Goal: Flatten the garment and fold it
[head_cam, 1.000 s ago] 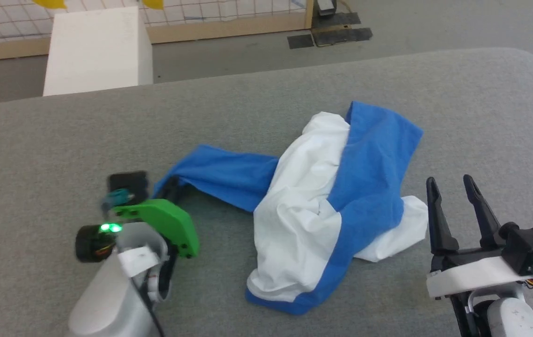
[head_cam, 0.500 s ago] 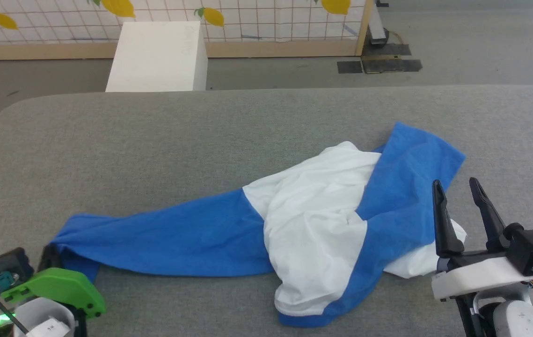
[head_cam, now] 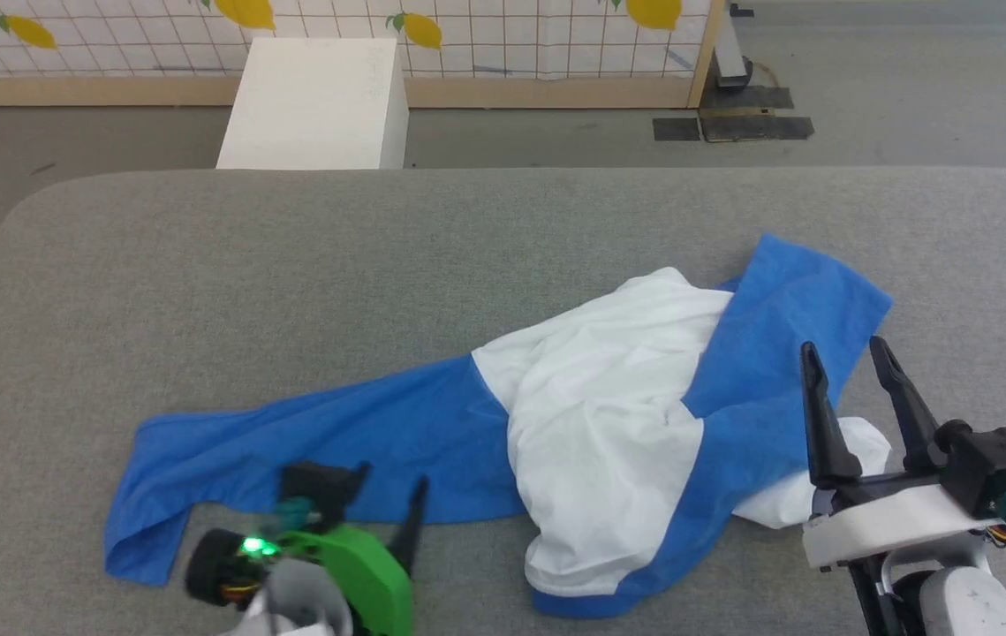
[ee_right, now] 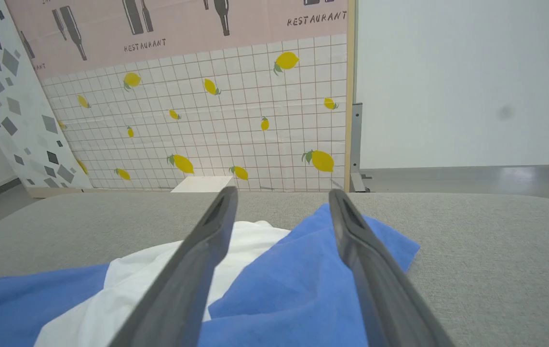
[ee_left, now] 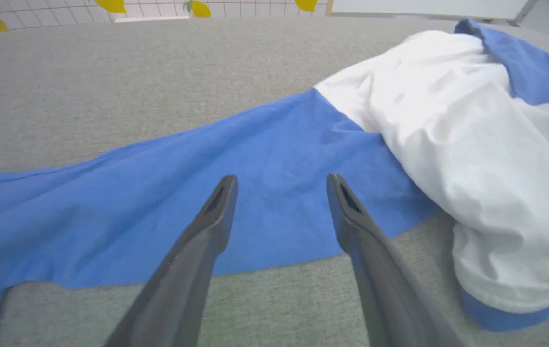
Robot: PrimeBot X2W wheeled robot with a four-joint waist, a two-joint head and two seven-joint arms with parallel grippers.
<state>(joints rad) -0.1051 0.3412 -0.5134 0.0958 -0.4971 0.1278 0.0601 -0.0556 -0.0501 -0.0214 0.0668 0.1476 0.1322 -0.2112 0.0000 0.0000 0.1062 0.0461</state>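
Note:
The garment (head_cam: 608,424) lies bunched on the grey table (head_cam: 291,265), its white body in the middle. One blue sleeve (head_cam: 291,437) is stretched out flat to the left, and a blue panel (head_cam: 785,336) is draped over the right side. My left gripper (head_cam: 392,477) stands open at the near edge of the stretched sleeve. In the left wrist view its fingers (ee_left: 216,217) spread just above the blue cloth (ee_left: 264,159), holding nothing. My right gripper (head_cam: 843,346) is open at the garment's right side, hovering over the blue panel (ee_right: 293,270), empty.
A white box (head_cam: 317,106) stands on the floor beyond the table's far edge. Behind it is a lemon-patterned tiled wall panel (head_cam: 503,26), with black mats (head_cam: 732,128) on the floor to the right. Bare grey table surface stretches left and behind the garment.
My left gripper pulled the blue sleeve out to the left, then opened and let it go, moving right along the sleeve's near edge. The head camera shifted. The right gripper moved slightly.

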